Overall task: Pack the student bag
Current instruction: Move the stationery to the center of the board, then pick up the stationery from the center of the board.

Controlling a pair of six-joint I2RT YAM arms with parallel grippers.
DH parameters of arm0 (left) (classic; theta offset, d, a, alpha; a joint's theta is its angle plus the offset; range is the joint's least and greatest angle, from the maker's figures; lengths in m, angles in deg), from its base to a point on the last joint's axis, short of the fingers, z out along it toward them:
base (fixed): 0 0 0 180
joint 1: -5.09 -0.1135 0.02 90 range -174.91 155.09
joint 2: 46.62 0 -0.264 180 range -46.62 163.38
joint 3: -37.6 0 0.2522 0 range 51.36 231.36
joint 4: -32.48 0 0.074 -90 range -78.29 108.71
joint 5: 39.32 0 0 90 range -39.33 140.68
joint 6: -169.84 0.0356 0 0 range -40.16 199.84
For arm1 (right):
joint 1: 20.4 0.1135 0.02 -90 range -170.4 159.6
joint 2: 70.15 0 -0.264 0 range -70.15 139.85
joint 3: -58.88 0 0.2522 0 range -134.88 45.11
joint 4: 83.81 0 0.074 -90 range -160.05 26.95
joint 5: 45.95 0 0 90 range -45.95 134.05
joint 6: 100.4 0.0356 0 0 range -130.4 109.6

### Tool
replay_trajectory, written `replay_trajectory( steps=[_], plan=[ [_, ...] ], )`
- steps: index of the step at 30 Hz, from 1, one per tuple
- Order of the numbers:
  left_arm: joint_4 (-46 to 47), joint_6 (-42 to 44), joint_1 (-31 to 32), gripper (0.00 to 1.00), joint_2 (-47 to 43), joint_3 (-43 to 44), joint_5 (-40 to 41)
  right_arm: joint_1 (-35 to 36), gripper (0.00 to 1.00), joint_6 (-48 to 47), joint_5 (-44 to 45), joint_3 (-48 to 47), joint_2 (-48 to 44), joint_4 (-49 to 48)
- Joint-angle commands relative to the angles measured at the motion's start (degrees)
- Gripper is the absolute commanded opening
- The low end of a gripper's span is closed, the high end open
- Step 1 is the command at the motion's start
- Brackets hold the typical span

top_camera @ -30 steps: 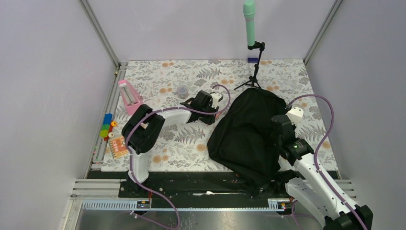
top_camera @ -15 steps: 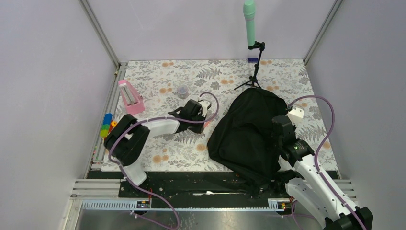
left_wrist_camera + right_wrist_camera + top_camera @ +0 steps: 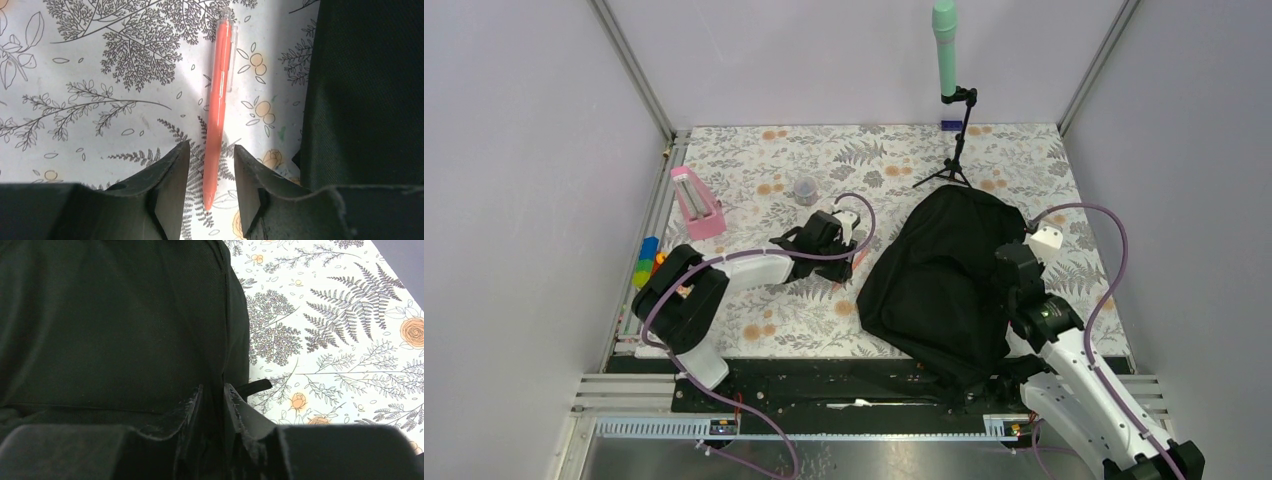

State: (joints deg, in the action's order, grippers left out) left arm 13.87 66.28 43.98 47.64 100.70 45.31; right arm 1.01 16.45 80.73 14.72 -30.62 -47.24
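Note:
The student bag (image 3: 939,270), a large black fabric backpack, lies slumped at the table's right half. An orange pen (image 3: 220,100) lies flat on the floral cloth just left of the bag (image 3: 365,90). My left gripper (image 3: 211,155) is open and low over the cloth. The pen's tip sits between its fingers with a gap on each side. From above, the left gripper (image 3: 836,262) is beside the bag's left edge. My right gripper (image 3: 212,390) is open only a little at the bag's (image 3: 110,325) right edge, with a dark seam running into the narrow gap. It shows from above too, the right gripper (image 3: 1004,260).
A pink stand (image 3: 694,200), a small grey cup (image 3: 805,189) and coloured blocks (image 3: 646,262) sit on the left side. A black tripod (image 3: 954,150) carrying a green cylinder (image 3: 945,45) stands at the back. A black strap end (image 3: 255,386) pokes out beside the right fingers.
The left arm swung left and drew its gripper nearer, down beside the bag's left edge. The right gripper opened slightly at the bag's right edge.

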Motion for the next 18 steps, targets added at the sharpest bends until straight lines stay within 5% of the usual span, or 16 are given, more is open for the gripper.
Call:
replay_trajectory(
  steps=[1,5,13,18],
  plan=[
    [1.44,0.2,0.1,0.4,1.99,2.83,1.08,0.04,0.3,0.72,0.56,0.08,-2.8,-2.37],
    [1.04,1.22,1.24,0.4,3.38,2.82,2.24,0.04,0.4,0.45,0.7,0.16,-3.88,-2.34],
    [0.2,-1.2,2.0,0.02,3.39,1.57,8.44,0.04,0.6,-1.04,-1.78,-2.13,-5.7,-0.96],
    [5.96,-2.62,1.97,0.0,-2.74,-2.58,5.73,0.04,0.74,-5.1,-4.69,-5.16,-6.39,1.19]
  ],
)
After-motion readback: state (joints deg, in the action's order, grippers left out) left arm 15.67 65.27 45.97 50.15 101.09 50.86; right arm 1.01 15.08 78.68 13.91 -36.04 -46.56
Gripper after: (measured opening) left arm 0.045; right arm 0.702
